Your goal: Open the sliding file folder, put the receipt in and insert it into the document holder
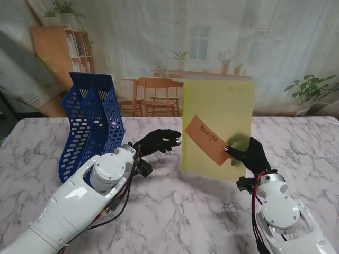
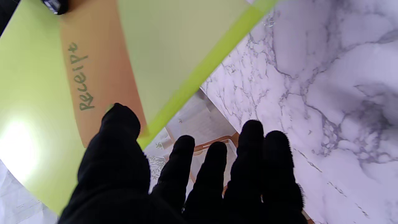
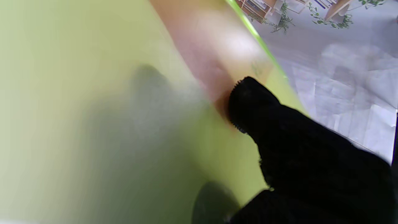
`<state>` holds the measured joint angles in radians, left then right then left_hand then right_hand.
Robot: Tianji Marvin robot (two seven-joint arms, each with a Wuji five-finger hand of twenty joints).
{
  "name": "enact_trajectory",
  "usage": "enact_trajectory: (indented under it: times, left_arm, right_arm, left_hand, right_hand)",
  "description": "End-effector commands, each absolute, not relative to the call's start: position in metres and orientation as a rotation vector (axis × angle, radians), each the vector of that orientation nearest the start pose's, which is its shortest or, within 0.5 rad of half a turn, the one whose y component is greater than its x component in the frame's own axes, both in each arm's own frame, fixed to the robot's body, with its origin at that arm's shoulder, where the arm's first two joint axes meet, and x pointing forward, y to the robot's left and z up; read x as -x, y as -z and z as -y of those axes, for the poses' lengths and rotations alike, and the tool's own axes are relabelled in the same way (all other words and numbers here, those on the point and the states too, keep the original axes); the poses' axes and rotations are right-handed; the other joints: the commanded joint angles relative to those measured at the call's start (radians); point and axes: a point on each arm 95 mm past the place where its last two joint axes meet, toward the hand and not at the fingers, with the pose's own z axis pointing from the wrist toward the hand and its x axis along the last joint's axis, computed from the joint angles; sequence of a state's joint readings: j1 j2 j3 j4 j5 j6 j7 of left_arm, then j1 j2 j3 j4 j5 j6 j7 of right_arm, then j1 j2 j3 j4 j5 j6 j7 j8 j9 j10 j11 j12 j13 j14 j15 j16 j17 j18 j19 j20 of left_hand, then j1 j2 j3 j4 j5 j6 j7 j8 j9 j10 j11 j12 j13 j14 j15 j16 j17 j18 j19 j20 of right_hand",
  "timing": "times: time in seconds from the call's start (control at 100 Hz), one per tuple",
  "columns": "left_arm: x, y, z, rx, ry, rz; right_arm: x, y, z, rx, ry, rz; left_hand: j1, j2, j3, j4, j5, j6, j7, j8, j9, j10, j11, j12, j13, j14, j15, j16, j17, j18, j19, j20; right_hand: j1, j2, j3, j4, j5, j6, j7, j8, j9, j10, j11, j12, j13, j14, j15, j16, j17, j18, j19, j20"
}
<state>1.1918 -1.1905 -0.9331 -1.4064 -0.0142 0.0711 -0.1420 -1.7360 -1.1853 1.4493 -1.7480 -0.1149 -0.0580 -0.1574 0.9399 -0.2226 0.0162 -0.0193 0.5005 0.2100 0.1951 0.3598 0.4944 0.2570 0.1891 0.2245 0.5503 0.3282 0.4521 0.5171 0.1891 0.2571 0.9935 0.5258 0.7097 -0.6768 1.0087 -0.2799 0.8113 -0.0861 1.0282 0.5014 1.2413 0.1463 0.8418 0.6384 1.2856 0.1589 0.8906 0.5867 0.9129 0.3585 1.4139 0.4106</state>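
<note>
- The sliding file folder (image 1: 218, 124), a translucent yellow-green plastic sleeve, stands nearly upright in the air over the middle of the marble table (image 1: 175, 211), its lower edge well above the table top.
- The receipt (image 1: 206, 139), an orange slip with the word handwritten on it, lies slanted against the folder's near face; it looks to be inside the sleeve, though the pictures do not settle that.
- The right hand (image 1: 250, 154) grasps the folder at its lower right corner: the thumb presses on the near face beside the receipt's end, and the other fingers show only as a dark shadow through the plastic on the far side.
- The left hand (image 1: 159, 142) hovers just left of the folder's left edge with fingers spread and released, holding nothing; its wrist view shows the thumb overlapping the folder edge, but contact cannot be told.
- My judgement on handling: the folder is light, thin and smooth, likely to bow or slip from a one-corner pinch, and the receipt is limp paper that may slide out. A second hold on the left edge would steady it.
- The blue document holder (image 1: 92, 123), a perforated rack, stands at the far left, well apart from the folder.
</note>
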Motion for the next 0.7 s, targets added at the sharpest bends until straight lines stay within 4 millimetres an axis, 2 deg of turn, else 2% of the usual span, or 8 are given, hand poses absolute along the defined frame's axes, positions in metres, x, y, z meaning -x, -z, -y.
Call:
enact_trajectory:
  times: [0.0,0.09,0.29,0.52,0.63,0.69]
  left_arm:
    - [-0.467,0.306,0.096,2.134,2.016,-1.291]
    - [-0.467,0.314,0.093,2.144,1.983,-1.297]
    - [-0.462,0.331,0.097,2.259,1.944,-1.297]
    - [-0.455,0.337,0.106,2.384,1.976,-1.323]
    - [-0.454,0.337,0.11,2.409,1.985,-1.328]
    - [-0.454,0.337,0.113,2.418,1.996,-1.315]
  right_arm:
    - [-0.376,0.284,0.05,2.252,2.511,0.595]
    - [-0.375,0.281,0.051,2.236,2.518,0.565]
    - [-0.374,0.278,0.051,2.217,2.518,0.545]
    - [-0.374,0.279,0.05,2.218,2.508,0.544]
    - [-0.374,0.278,0.05,2.218,2.505,0.542]
    - [-0.374,0.278,0.05,2.22,2.502,0.539]
  left_hand:
    - [-0.028,-0.022,-0.023,0.011,-0.036,-0.027,-0.033,-0.02,-0.073,-0.008,-0.022,-0.022,-0.042,-0.001,-0.04,-0.016,-0.021,-0.036,-0.031,-0.019]
    - [-0.026,-0.026,-0.021,0.012,-0.065,-0.018,-0.056,-0.029,-0.132,-0.007,-0.039,-0.037,-0.077,-0.007,-0.059,-0.025,-0.039,-0.045,-0.057,-0.025]
    - [-0.019,-0.032,-0.02,0.013,-0.098,-0.016,-0.09,-0.05,-0.148,-0.017,-0.043,-0.051,-0.082,-0.022,-0.07,-0.034,-0.038,-0.053,-0.072,-0.028]
    - [-0.024,-0.046,-0.019,0.013,-0.077,0.03,-0.085,-0.057,-0.093,-0.001,-0.026,-0.051,-0.032,-0.04,-0.061,-0.039,0.009,-0.065,-0.058,-0.022]
    - [0.014,-0.033,0.003,0.016,-0.051,0.048,-0.073,-0.055,-0.026,-0.013,0.0,-0.04,0.017,-0.055,-0.044,-0.035,0.052,-0.073,-0.036,-0.018]
    - [0.053,-0.016,0.023,0.015,-0.022,0.05,-0.047,-0.04,0.03,-0.033,0.026,-0.025,0.048,-0.068,-0.033,-0.033,0.075,-0.081,-0.013,-0.016]
  right_hand:
    - [0.103,0.025,0.089,0.038,0.051,-0.13,0.087,0.059,0.008,0.002,0.047,0.013,0.021,-0.035,0.039,0.006,0.028,-0.007,0.024,0.011]
    - [0.104,0.026,0.088,0.038,0.05,-0.131,0.088,0.059,0.008,0.003,0.047,0.013,0.021,-0.035,0.039,0.006,0.028,-0.008,0.024,0.011]
    - [0.105,0.026,0.088,0.038,0.05,-0.128,0.089,0.059,0.006,0.004,0.048,0.013,0.021,-0.035,0.038,0.006,0.027,-0.007,0.023,0.011]
    - [0.105,0.026,0.088,0.038,0.049,-0.128,0.089,0.058,0.005,0.005,0.049,0.012,0.021,-0.033,0.036,0.005,0.027,-0.008,0.023,0.011]
    - [0.104,0.027,0.088,0.038,0.048,-0.128,0.089,0.058,0.005,0.006,0.049,0.011,0.022,-0.033,0.036,0.005,0.027,-0.008,0.023,0.011]
    - [0.105,0.026,0.088,0.038,0.048,-0.126,0.089,0.058,0.004,0.006,0.05,0.011,0.021,-0.032,0.035,0.004,0.027,-0.007,0.023,0.011]
